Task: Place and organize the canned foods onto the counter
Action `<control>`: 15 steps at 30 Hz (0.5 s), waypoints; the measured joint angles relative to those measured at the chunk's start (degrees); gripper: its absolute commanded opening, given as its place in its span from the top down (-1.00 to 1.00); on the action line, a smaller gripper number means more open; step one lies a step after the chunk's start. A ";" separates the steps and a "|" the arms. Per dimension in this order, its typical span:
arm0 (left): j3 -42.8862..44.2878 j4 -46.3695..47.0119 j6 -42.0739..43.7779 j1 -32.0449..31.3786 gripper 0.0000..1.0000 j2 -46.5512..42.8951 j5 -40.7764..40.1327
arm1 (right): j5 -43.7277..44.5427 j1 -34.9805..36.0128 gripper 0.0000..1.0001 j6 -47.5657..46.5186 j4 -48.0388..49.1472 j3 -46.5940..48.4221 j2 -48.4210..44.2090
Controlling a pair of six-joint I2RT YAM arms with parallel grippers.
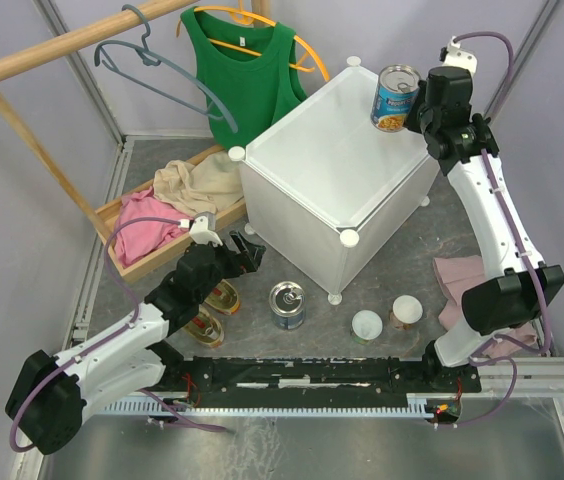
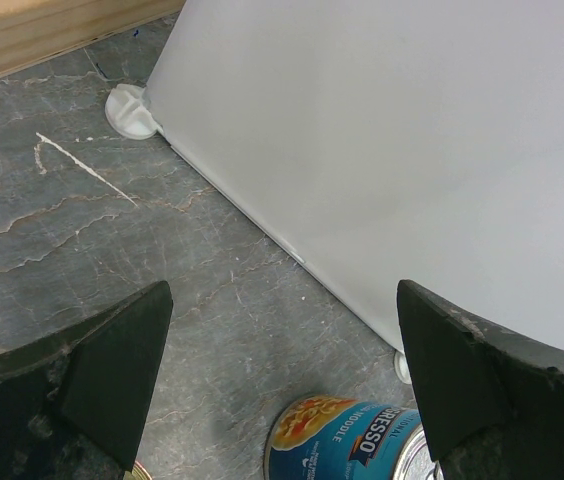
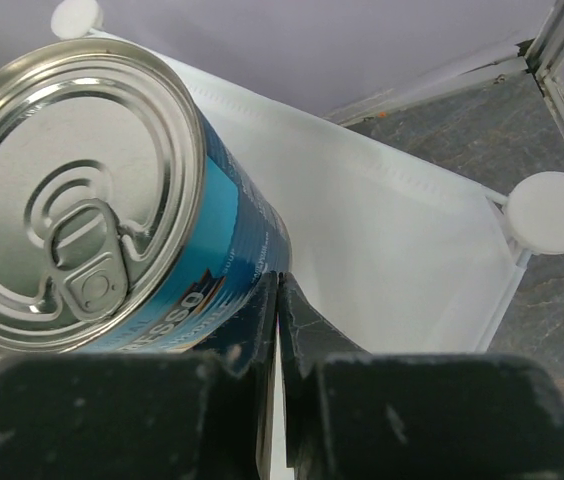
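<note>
One tall blue-labelled can (image 1: 396,97) stands on the far right corner of the white counter (image 1: 322,165). My right gripper (image 1: 420,112) is shut and empty, with its fingertips (image 3: 280,300) against that can's side (image 3: 92,190). The other tall blue can (image 1: 287,305) stands on the floor in front of the counter. My left gripper (image 1: 248,252) is open above the floor just left of it. In the left wrist view this can (image 2: 352,440) is low between the open jaws. Two gold oval tins (image 1: 224,297) (image 1: 205,328) lie under the left arm. Two small white-lidded cans (image 1: 367,324) (image 1: 407,311) stand on the floor at front right.
A wooden tray of clothes (image 1: 162,215) lies left of the counter. A green top (image 1: 242,70) hangs from a wooden rack behind it. A pink cloth (image 1: 459,285) lies by the right arm. The counter wall (image 2: 412,150) and its foot (image 2: 130,110) are close ahead of the left gripper.
</note>
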 measured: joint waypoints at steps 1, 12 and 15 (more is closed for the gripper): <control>0.00 0.00 0.00 0.00 -0.99 0.00 0.00 | -0.33 0.00 0.83 0.11 0.07 0.00 0.00; 0.00 0.00 0.00 0.00 -0.99 0.02 0.02 | -1.68 -0.17 0.81 1.03 0.46 0.04 0.85; -0.02 0.00 0.00 0.00 -0.99 0.00 0.02 | -1.73 -0.28 0.81 1.03 0.39 0.55 1.99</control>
